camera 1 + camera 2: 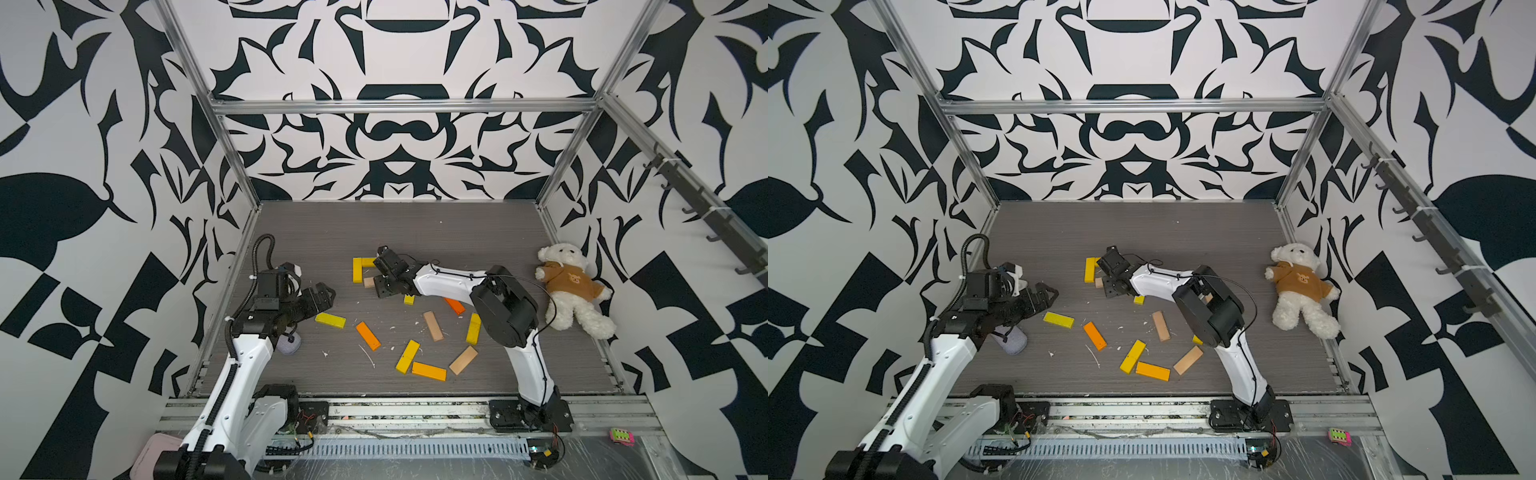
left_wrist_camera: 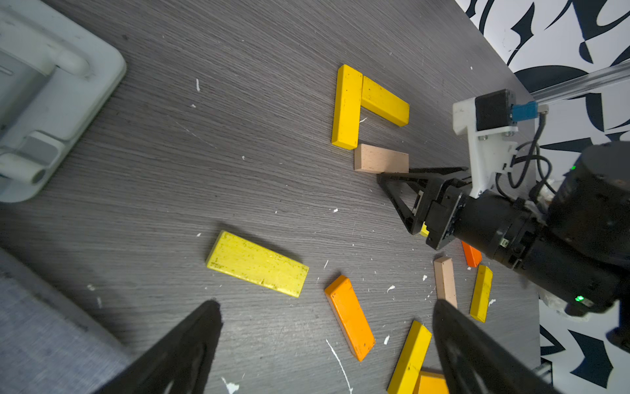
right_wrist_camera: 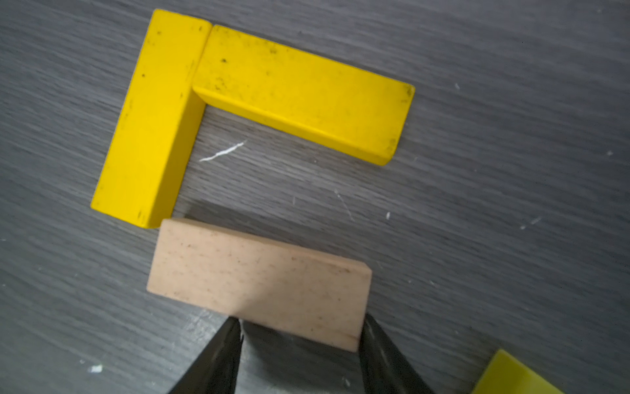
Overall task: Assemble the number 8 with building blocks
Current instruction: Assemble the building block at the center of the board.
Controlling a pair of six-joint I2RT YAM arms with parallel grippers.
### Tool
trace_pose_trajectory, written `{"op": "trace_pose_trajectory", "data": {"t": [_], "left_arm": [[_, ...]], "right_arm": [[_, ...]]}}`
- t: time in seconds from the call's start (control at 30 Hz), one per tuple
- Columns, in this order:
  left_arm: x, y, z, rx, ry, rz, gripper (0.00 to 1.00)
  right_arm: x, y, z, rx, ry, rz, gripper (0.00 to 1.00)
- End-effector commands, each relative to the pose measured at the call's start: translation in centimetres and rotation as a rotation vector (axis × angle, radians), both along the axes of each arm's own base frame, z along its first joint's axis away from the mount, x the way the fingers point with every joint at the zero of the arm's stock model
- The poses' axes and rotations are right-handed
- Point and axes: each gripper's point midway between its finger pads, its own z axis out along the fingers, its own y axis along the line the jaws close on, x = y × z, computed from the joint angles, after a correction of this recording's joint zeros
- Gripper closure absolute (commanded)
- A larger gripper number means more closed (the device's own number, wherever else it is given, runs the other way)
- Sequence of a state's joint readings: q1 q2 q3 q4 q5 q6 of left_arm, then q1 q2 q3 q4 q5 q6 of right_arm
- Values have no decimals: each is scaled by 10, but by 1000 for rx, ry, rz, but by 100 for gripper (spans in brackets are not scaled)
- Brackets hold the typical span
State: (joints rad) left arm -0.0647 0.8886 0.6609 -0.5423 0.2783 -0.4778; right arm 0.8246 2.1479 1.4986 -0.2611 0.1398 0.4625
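Two yellow building blocks (image 3: 153, 119) (image 3: 300, 92) form an L corner at mid table, also seen in a top view (image 1: 357, 270). A pale tan block (image 3: 259, 279) lies flat just below the L's upright, its corner close to it. My right gripper (image 3: 300, 327) is open at the tan block's near end, fingertips (image 3: 370, 327) at its edge and corner. My left gripper (image 2: 327, 303) hangs open above the table at the left, near a loose yellow block and farther from an orange one. Several more blocks lie scattered in front (image 1: 429, 371).
A white teddy bear (image 1: 569, 286) in a brown shirt lies at the right wall. A greyish-purple rounded object (image 1: 289, 345) sits under the left arm. White flecks litter the grey table (image 1: 415, 232). Patterned walls and metal rails enclose the table.
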Motion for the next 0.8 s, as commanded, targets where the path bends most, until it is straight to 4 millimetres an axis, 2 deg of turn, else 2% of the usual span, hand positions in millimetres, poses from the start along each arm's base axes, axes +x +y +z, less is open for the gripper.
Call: {"op": "trace_pose_trajectory", "data": {"t": [0.0,0.77], "left_arm": [[-3,-1,-6,-5,11,-12,1],[-3,-2,-5,-7,7,-15,1]], "right_arm": [[-2,2,-4,-5,17,-27,42],[-12,11,-1,27,24,-31,46]]}}
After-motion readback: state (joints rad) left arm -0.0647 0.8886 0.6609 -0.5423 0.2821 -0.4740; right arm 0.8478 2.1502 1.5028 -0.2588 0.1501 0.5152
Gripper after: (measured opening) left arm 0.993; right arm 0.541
